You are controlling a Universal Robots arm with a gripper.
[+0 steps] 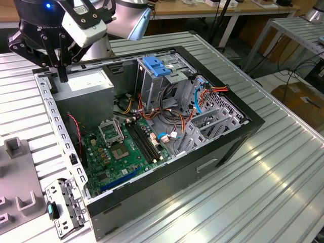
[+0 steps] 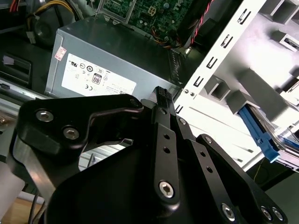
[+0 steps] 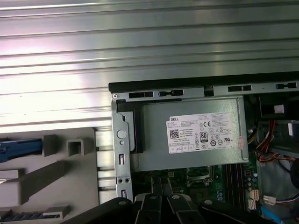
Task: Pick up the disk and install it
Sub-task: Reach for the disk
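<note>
Ribbed metal desk (image 1: 263, 167), open PC case (image 1: 202, 162): disk (image 2: 259, 133), blue rail showing, lies in grey fixture (image 3: 56, 186) beside the case, gripper (image 1: 62, 77) pointing down over the case's power supply (image 1: 86, 83), jaws closed, empty.

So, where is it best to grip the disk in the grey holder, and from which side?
Probably by its long sides, on the blue carrier rails, coming straight down from above. The disk lies in the grey holder beside the computer case, with one blue rail open upward. The rest is cut off, so I am not sure.
</note>
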